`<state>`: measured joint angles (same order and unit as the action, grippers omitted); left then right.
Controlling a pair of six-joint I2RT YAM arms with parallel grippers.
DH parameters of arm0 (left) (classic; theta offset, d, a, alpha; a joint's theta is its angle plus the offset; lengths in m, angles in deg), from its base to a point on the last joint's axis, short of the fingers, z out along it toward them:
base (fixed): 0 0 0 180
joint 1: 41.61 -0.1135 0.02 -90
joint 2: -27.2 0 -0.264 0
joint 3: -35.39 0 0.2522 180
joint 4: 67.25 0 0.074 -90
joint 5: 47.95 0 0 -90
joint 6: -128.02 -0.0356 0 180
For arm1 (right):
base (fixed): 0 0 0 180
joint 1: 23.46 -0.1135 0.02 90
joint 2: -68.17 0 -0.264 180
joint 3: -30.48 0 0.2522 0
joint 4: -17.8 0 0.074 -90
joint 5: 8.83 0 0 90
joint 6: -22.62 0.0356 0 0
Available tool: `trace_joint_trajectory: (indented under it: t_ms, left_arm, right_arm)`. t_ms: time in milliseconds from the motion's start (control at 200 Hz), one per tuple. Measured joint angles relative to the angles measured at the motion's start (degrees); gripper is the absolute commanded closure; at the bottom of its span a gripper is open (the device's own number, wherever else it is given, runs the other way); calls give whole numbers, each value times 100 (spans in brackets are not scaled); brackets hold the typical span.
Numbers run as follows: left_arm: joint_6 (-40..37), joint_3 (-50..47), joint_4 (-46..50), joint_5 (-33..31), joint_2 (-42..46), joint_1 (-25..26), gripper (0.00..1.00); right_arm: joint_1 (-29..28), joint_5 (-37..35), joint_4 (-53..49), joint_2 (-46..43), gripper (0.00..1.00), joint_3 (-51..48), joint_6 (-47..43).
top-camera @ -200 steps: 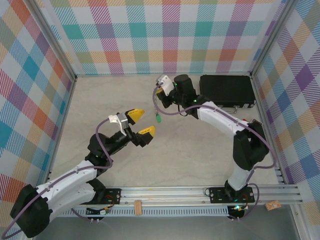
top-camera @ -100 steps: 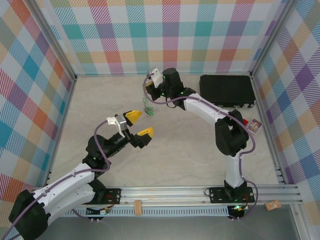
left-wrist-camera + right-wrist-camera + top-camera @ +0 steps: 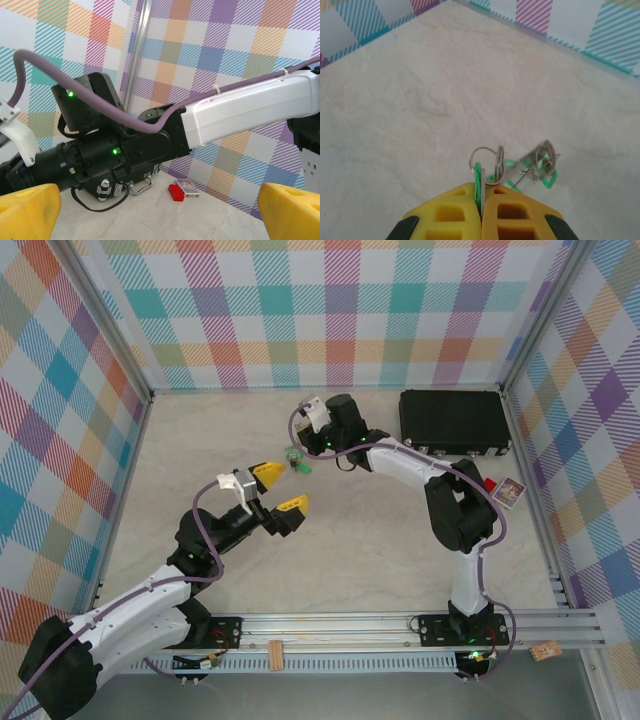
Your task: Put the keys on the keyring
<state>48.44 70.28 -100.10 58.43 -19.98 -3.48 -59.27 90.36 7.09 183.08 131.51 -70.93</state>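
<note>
My right gripper (image 3: 482, 192) is shut on a key's green tag and a flat grey metal strip seen edge-on. A thin grey ring (image 3: 481, 151), the keyring as far as I can tell, loops out of the pinch. More keys (image 3: 540, 162) with green tags dangle from it over the table. From above, the right gripper (image 3: 297, 456) holds this green bunch of keys (image 3: 301, 466) just beyond my left gripper (image 3: 284, 489). The left gripper (image 3: 160, 215) is wide open with nothing between its yellow fingers (image 3: 25, 210).
A black rectangular case (image 3: 455, 422) lies at the back right, its handle (image 3: 141, 185) toward me. A red block (image 3: 176, 191) and a small card box (image 3: 508, 491) lie by the right wall. Patterned walls close in three sides.
The right arm swung its held keys left, then down and closer to the left gripper. The left gripper stayed open and barely moved.
</note>
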Motion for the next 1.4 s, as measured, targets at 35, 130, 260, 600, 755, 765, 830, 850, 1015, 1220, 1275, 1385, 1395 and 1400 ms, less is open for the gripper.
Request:
trace_joint_trajectory:
  t_ms: [35,130,260,600,755,765,830,850,1015,1220,1275,1385,1395,1400]
  left_arm:
    - [0,0,0,-2,0,0,0]
    - [0,0,0,-2,-2,0,0]
    - [0,0,0,0,-24,0,0]
    - [-31,0,2,-2,-122,0,0]
    - [-90,0,11,-13,-70,0,0]
    - [-90,0,11,-15,-68,0,0]
    - [-92,0,9,-31,-52,0,0]
    - [-92,0,9,-44,-50,0,0]
    - [-92,0,9,-61,-50,0,0]
    - [-92,0,9,-63,-33,0,0]
    - [-92,0,9,-63,-26,0,0]
    - [-90,0,7,-61,-22,0,0]
    - [-90,0,7,-63,-22,0,0]
    - [-92,0,7,-63,-22,0,0]
  right_arm:
    - [22,-15,37,0,100,-55,7]
    - [26,-52,85,-66,100,-201,15]
    - [92,-114,127,-308,100,-448,13]
    - [238,-127,208,-876,100,-1200,11]
    - [262,-149,199,-1021,100,-1504,-17]
    - [264,-146,199,-1034,100,-1530,-22]
    - [273,-179,195,-1147,100,-1698,-28]
    - [280,-197,195,-1200,100,-1764,-28]
    - [282,-262,146,-1528,100,-2131,-31]
    - [323,-376,52,-1945,100,-2662,-33]
    - [330,-404,-22,-2044,100,-2804,-35]
    - [343,-442,-195,-2221,100,-3025,-35]
    - [345,-448,-214,-2240,100,-3047,-35]
    - [345,-448,-223,-2247,100,-3051,-35]
